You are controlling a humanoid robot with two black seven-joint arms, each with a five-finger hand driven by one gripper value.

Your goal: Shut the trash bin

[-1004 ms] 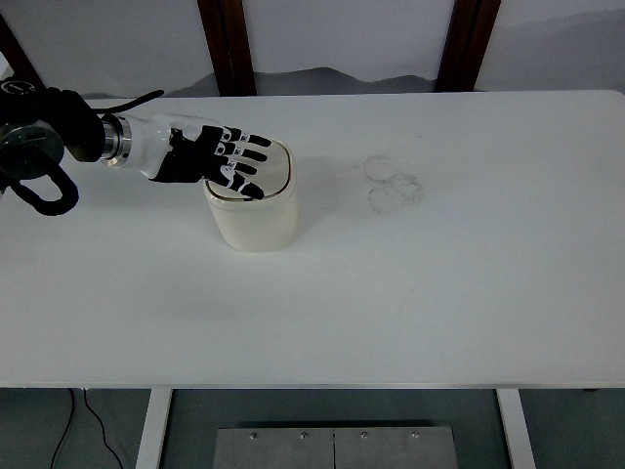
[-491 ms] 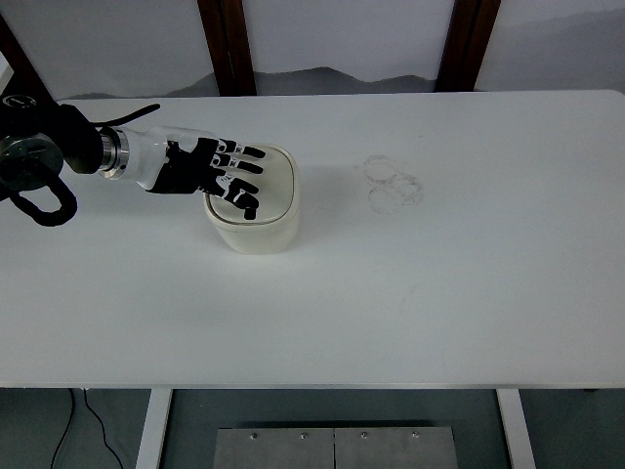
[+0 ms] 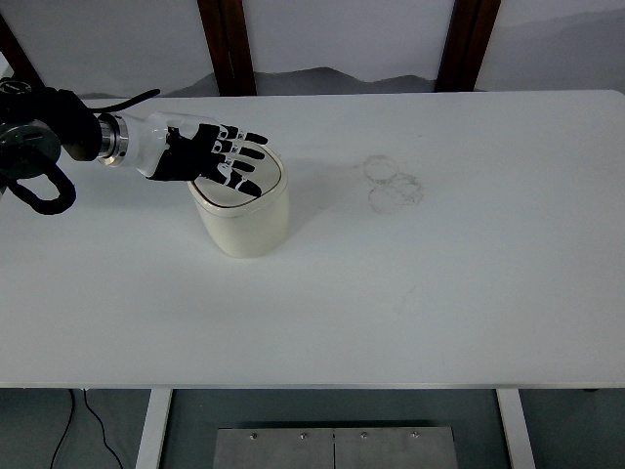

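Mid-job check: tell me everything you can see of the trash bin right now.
The trash bin is a small cream-white container with rounded corners, smooth and plastic-looking. It stands on the white table, left of centre, upright. Its top is a flat lid of the same colour inside a thin dark seam, and it looks down or nearly so. The left hand lies palm-down over the lid's left part, fingers spread. Nothing else touches the bin; faint ring marks lie apart to its right.
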